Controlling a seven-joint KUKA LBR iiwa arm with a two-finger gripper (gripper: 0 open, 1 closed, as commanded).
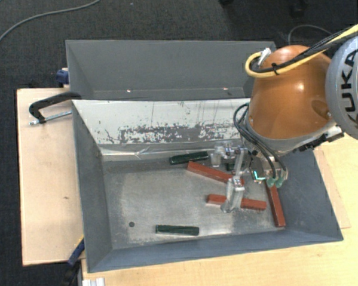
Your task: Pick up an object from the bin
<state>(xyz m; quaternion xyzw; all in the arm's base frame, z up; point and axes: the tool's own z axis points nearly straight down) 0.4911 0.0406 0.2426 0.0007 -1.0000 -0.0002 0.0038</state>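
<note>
Camera view: claw low in the right half of the bin, its tip at a flat red bar on the floor.
Claw state: cannot tell whether wide or narrow; its metal parts overlap from this angle.
Bar position: right under the tip, seemingly touching it, left of the bar's middle.
Long axis: nearly left-right across the view, dipping slightly rightward, so the grip should probably close across its short width.
Neighbours: second red bar just behind; third red bar near the right wall; back green bar and front green bar well apart.

Hand low over red bar, bin right side; dark green bar near front wall.
</note>
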